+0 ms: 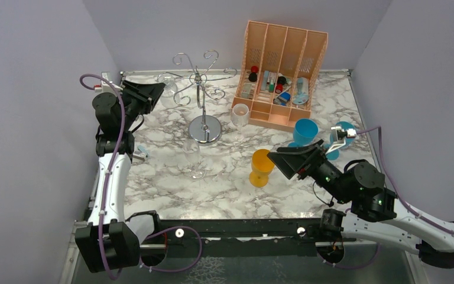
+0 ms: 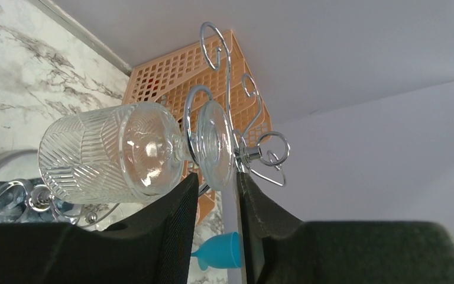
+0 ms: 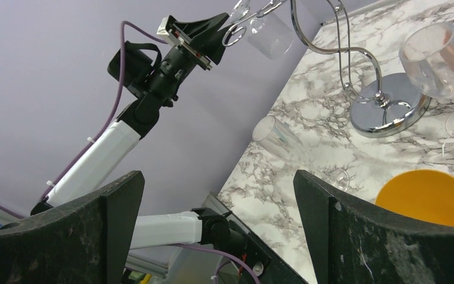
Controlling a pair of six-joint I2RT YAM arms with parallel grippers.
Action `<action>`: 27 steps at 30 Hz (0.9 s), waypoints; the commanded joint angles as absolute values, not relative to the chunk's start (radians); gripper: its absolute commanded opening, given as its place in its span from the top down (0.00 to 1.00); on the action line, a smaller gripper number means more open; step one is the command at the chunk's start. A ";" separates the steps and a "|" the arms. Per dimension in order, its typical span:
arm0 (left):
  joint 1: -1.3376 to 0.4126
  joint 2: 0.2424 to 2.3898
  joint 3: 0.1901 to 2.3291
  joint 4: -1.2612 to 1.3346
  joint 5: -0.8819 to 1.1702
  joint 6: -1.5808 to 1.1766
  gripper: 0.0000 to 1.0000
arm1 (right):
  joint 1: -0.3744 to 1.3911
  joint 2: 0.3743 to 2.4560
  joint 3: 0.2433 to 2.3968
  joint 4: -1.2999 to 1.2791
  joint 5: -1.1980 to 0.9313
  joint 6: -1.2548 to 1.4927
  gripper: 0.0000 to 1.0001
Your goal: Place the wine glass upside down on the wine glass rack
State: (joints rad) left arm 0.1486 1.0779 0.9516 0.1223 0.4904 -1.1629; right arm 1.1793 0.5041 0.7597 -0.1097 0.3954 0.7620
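Left gripper [image 2: 217, 178] stands narrowly parted, the foot of the glass [image 2: 112, 154] loose in its gap. The glass hangs bowl-down from a rack [image 2: 213, 65] arm. Right gripper [image 3: 217, 180] gapes wide, empty.

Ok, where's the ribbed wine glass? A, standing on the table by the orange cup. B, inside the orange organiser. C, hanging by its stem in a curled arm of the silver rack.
C: the wine glass hangs with its stem in a scroll arm of the wine glass rack.
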 commanded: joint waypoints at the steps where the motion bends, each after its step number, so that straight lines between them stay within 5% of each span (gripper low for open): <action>1: 0.148 1.047 0.934 0.095 0.514 -1.133 0.65 | 1.183 0.510 0.754 -0.127 0.386 0.773 0.00; 16: 0.148 0.932 0.953 -0.167 0.478 -0.925 0.41 | 1.183 0.567 0.863 -0.348 0.460 0.772 0.00; 27: 0.093 0.799 0.908 -0.438 0.448 -0.709 0.39 | 1.184 0.639 0.954 -0.512 0.429 0.730 0.00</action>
State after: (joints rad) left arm 0.1211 0.8513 0.9405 -0.3241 0.4683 -0.8127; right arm 1.1793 0.6022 0.9237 -0.4282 0.4397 0.7692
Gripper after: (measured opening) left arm 0.607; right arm 0.995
